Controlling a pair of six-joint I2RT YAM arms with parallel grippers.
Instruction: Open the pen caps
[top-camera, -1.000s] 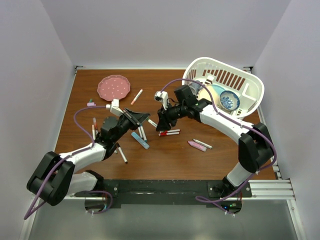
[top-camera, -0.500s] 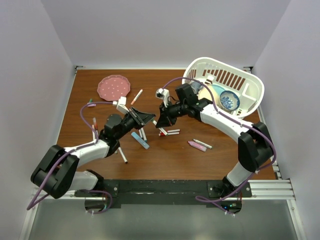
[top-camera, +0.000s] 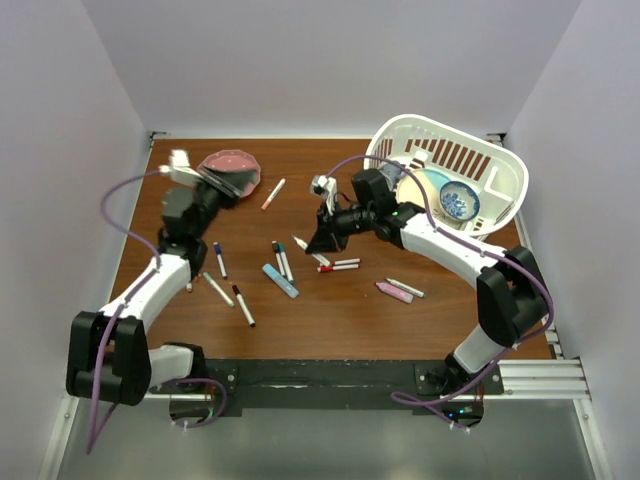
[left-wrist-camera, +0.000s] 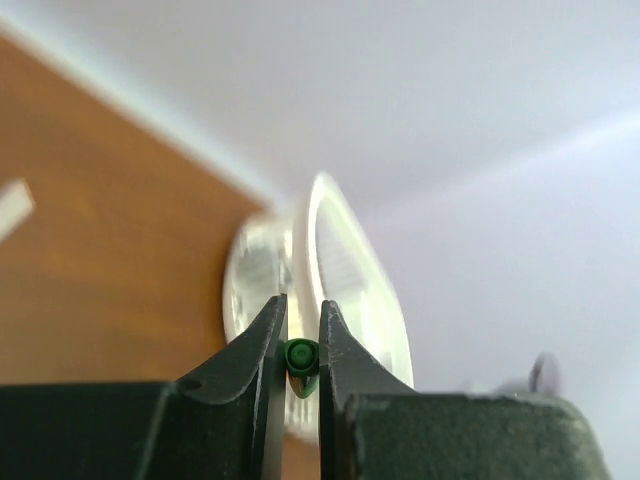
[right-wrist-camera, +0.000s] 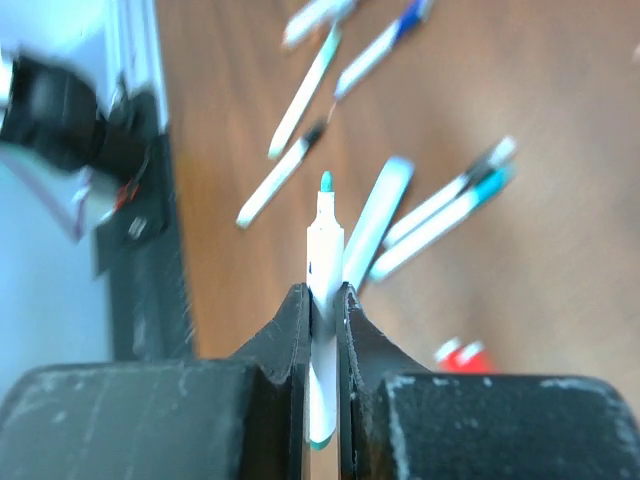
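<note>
Left gripper (left-wrist-camera: 300, 345) jaws clamped on green pen cap (left-wrist-camera: 299, 355) at table's (top-camera: 450, 320) 10 o'clock by pink plate (top-camera: 238, 160); right gripper (right-wrist-camera: 322, 300) jaws clamped on bare teal-tip marker (right-wrist-camera: 324, 240) mid-table.

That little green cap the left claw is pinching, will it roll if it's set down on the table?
The green cap looks round in section, so on its side it would probably roll on the flat wooden table. It seems tiny and likely very light. The left claw pinches its curved sides, so it might slip out.
</note>
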